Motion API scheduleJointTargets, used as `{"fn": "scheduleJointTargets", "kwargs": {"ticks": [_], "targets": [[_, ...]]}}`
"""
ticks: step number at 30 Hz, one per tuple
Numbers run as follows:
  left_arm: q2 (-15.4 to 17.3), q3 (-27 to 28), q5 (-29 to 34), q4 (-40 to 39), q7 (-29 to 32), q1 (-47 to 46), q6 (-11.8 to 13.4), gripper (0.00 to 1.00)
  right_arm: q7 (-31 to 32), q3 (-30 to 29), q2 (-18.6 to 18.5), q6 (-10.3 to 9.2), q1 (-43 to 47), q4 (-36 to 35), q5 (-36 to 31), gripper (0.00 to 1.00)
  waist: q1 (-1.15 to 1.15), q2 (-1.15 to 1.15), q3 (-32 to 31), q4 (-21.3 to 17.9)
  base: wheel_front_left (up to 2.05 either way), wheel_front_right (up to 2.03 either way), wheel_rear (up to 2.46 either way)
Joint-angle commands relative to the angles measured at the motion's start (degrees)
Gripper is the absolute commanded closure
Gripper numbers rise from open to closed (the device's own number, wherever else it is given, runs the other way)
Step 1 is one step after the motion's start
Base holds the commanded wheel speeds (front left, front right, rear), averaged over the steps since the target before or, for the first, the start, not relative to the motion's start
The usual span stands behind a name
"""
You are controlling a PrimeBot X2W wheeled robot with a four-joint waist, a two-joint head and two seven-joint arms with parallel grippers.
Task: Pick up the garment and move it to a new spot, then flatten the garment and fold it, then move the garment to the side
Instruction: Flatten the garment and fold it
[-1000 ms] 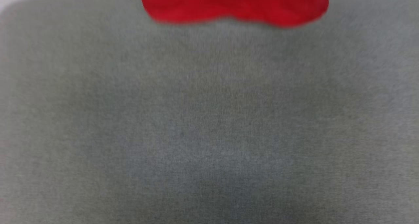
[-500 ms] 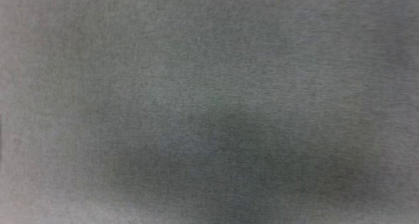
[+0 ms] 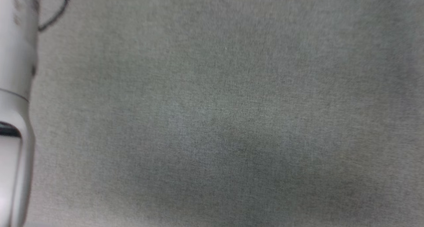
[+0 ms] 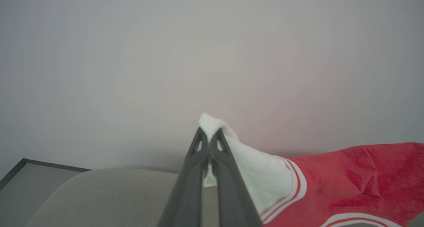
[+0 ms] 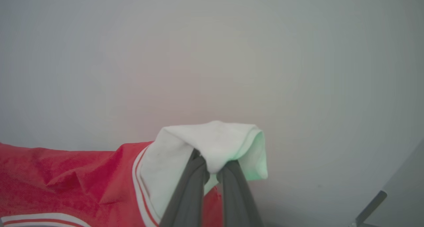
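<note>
Pale forearm (image 3: 15,87) has entered; left fingers (image 4: 194,169) and right fingers (image 5: 188,192) clamp tight on the garment (image 4: 347,180).

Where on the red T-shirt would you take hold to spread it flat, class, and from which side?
At the two white sleeve ends, one per pincer, each approached from its own outer side. The left pincer and right pincer are shut there, and the garment stretches between them, so it probably hangs wide and even.
</note>
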Motion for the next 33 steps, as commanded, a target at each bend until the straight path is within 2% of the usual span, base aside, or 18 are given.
{"fn": "scheduleJointTargets", "kwargs": {"ticks": [1, 7, 11, 12, 14, 19, 25, 29, 33], "targets": [[0.33, -1.16, -0.82, -0.71, 1.93, 2.76, -0.15, 1.0, 3.04, 2.64, -1.08, 0.0, 3.32, -1.21, 3.95, 1.0, 0.0, 0.0, -6.34, -0.58, 0.0, 0.0, 0.0], [1.27, -3.79, -4.18, -3.17, 8.51, 10.87, -0.09, 1.0, 14.2, 10.09, -6.21, -0.01, 14.18, -9.84, 17.4, 1.0, 0.0, 0.0, -11.85, -0.63, 0.0, 0.0, 0.0], [2.03, -6.2, -5.85, -5.43, 12.19, 16.66, -0.09, 1.0, 21.95, 12.95, -11.28, -0.01, 22.54, -17.23, 26.25, 1.0, 0.0, 0.0, -15.6, -0.58, 0.0, 0.0, 0.0], [2.03, -6.2, -5.85, -5.43, 12.19, 16.66, -0.09, 1.0, 21.95, 12.95, -11.28, -0.01, 22.54, -17.23, 26.25, 1.0, 0.0, 0.0, -15.6, -0.58, 0.0, 0.0, 0.0], [2.61, -7.73, -6.14, -6.64, 14.11, 19.78, -0.09, 1.0, 26.74, 14.53, -13.49, -0.01, 27.42, -20.79, 30.04, 1.0, 0.0, 0.0, -17.65, -0.56, 0.0, 0.0, 0.0], [4.69, -10.44, -8.74, -11.11, 18.83, 27.88, -0.09, 1.0, 35.52, 14.46, -19.61, -0.01, 37.99, -28.15, 37.08, 1.0, 0.0, 0.0, -22.06, -0.43, 0.0, 0.0, 0.0], [8.65, -11.32, -12.07, -18.45, 23.12, 38.19, -0.09, 1.0, 43.63, 12.61, -25.1, -0.01, 50.07, -37.48, 41.67, 1.0, 0.0, 0.0, -25.64, -0.47, 0.0, 0.0, 0.0], [11.43, -11.19, -13.48, -26.13, 25.29, 45.66, 2.48, 1.0, 48.73, 10.7, -28.17, -0.01, 58.13, -44.8, 43.55, 1.0, 0.0, 0.0, -26.84, -0.46, 0.0, 0.0, 0.0], [14.87, -10.46, -15.01, -37.31, 27.04, 53.9, 7.52, 1.0, 52.21, 7.92, -30.11, -0.01, 66.04, -52.22, 43.92, 1.0, 0.0, 0.0, -27.15, -0.5, 0.0, 0.0, 0.0]]}}
